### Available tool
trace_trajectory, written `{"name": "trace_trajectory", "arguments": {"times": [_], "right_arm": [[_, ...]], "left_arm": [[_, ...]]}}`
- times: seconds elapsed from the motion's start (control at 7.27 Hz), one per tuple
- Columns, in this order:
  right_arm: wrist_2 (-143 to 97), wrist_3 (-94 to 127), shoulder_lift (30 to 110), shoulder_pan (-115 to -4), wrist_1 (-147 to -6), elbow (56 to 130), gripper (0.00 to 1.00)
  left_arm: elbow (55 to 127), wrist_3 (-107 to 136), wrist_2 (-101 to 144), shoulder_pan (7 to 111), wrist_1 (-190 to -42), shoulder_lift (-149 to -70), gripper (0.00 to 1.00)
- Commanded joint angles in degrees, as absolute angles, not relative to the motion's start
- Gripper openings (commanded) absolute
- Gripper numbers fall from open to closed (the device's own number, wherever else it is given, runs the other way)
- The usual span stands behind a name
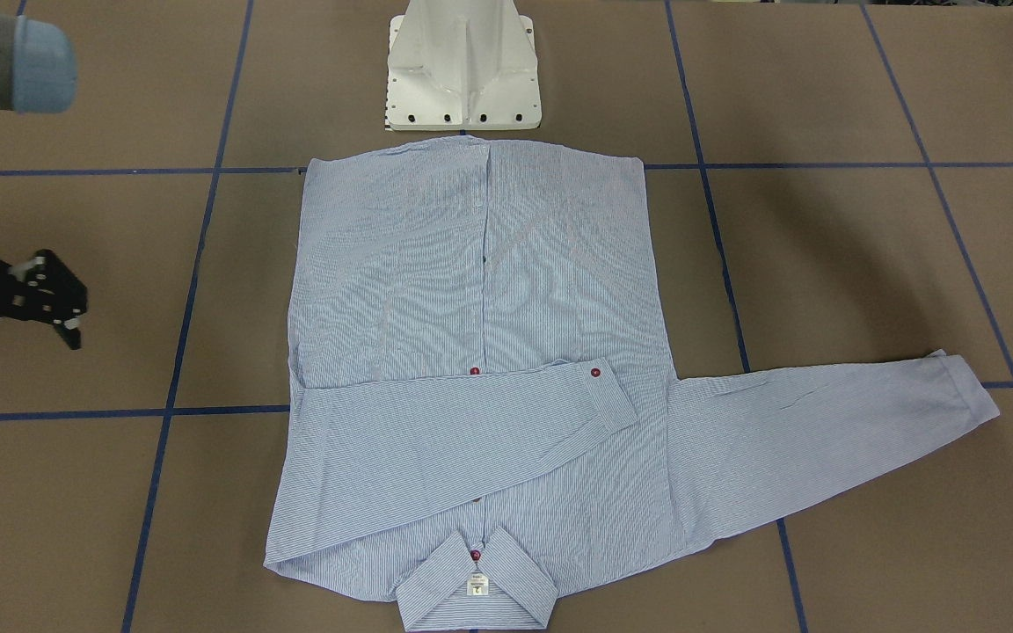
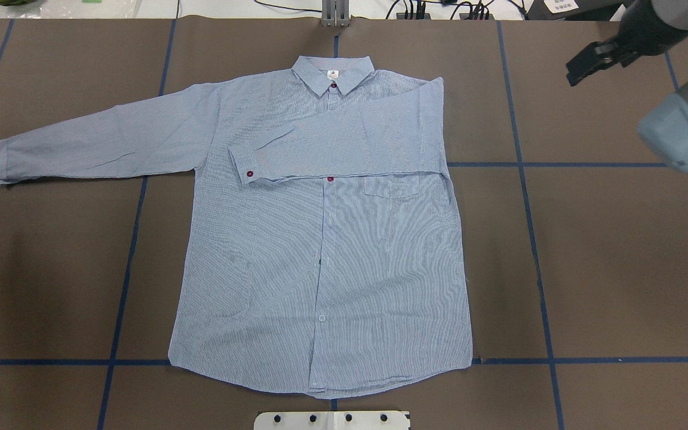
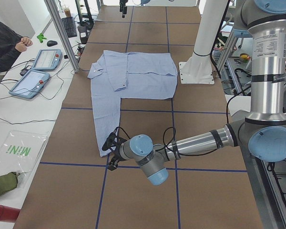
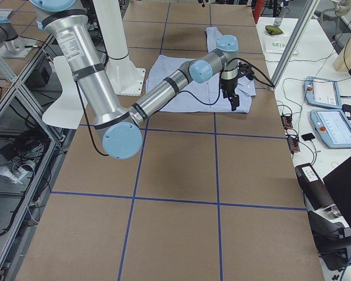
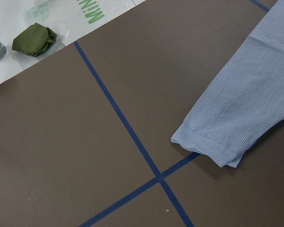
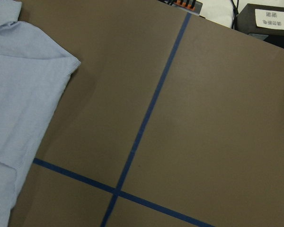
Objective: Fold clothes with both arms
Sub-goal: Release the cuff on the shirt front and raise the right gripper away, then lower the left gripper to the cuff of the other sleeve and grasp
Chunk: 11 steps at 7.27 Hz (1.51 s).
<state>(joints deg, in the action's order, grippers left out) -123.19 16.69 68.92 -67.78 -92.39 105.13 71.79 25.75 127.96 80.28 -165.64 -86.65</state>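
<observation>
Frontally, the shirt is shown flat and face-up on the table, well apart from the right gripper, whose fingers are spread and empty. One sleeve is already laid across the chest.

Overhead, the other sleeve is seen stretched away from the right gripper, toward the left arm's side.

From the table's left end, the left gripper is seen hovering just beside the end of that sleeve. Its fingers are spread.

From the right end, the right gripper hangs fingers-down near the shirt's shoulder edge.

Below the left wrist camera, the cuff lies close by. Below the right wrist camera lies the folded shoulder.

The cloth is judged light, limp and apt to slide and wrinkle. The doubled, stiffer cuff and the shoulder seam are judged the best holds.
</observation>
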Motion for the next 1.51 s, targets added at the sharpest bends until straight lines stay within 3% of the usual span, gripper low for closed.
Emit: {"name": "trace_trajectory", "arguments": {"times": [0.0,0.28,0.55,1.1,1.38], "right_arm": [[-128.8,11.4,76.6,-73.1,-84.6,105.2,1.00],[-128.7,11.6,76.6,-73.0,-84.5,105.2,1.00],[-128.5,11.9,76.6,-73.0,-84.5,105.1,1.00],[-128.3,12.0,76.6,-73.1,-84.5,105.2,1.00],[-128.2,12.0,76.6,-73.0,-84.3,105.2,1.00]], "left_arm": [[65.6,39.5,120.0,72.0,-176.5,-89.7,0.97],[63.1,49.5,112.8,64.8,-181.2,-91.9,0.93],[61.2,49.9,112.4,63.6,-181.3,-91.8,0.77],[59.9,50.5,110.8,60.8,-181.2,-92.7,0.75],[55.8,50.5,110.7,60.5,-181.2,-96.6,0.72]]}}
